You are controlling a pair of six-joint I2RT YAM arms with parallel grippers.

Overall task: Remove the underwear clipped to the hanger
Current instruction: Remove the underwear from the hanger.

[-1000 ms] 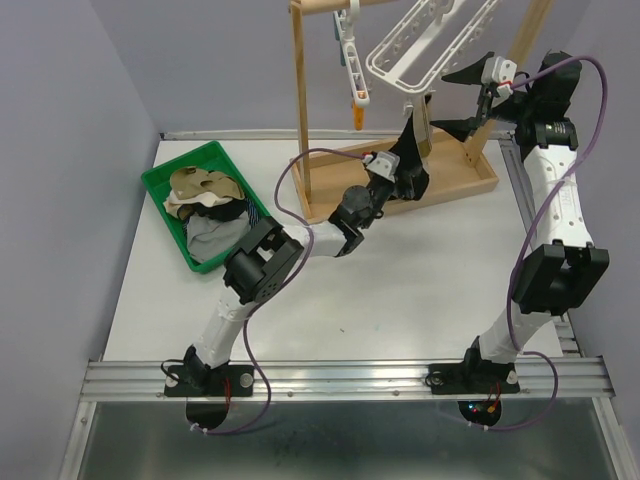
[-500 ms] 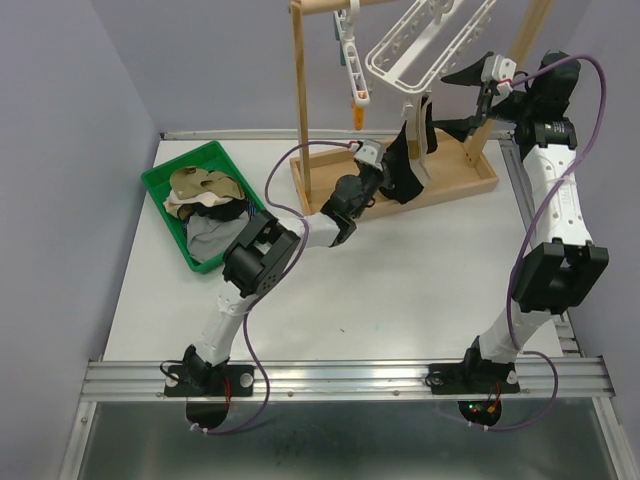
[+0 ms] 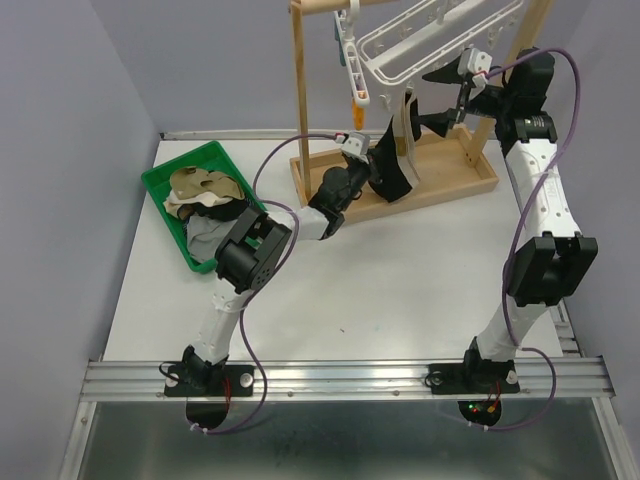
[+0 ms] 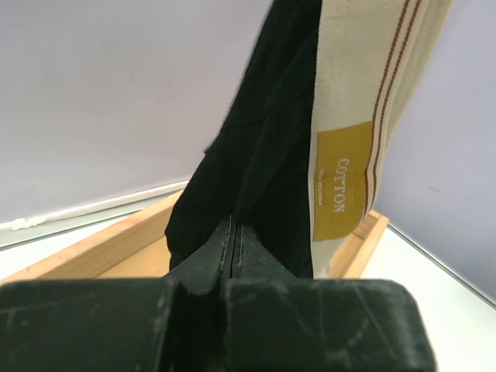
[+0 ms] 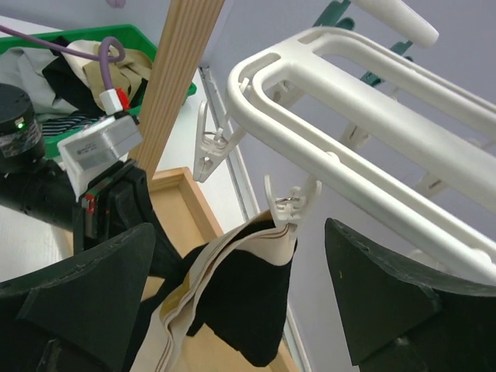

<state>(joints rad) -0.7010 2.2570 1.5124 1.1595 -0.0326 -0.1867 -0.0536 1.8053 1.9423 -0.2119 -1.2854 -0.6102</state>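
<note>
Where the cream waistband hangs just above and to the right of the left gripper [image 4: 235,252], a mustard label [image 4: 341,190] reads "COTTON" in pale letters. The smaller print beside that word is too fine to read, and thin brown stripes run down the band next to it. The left gripper is closed, its jaws pressed together on the lower black cloth of the underwear [image 4: 263,155], which rises straight up from its tips. Behind and below it lies a wooden tray [image 4: 101,248].

The right gripper [image 5: 239,232] stands wide open, holding nothing. Between its fingers, a clip [image 5: 288,203] on the white hanger [image 5: 349,147] pinches the waistband. A spare clip [image 5: 209,151] dangles just left of that, to the right of a wooden post [image 5: 182,70]. Far to the left gripper's left, a green bin [image 3: 165,185] on the counter [image 3: 400,270] holds loose garments [image 3: 205,190].
</note>
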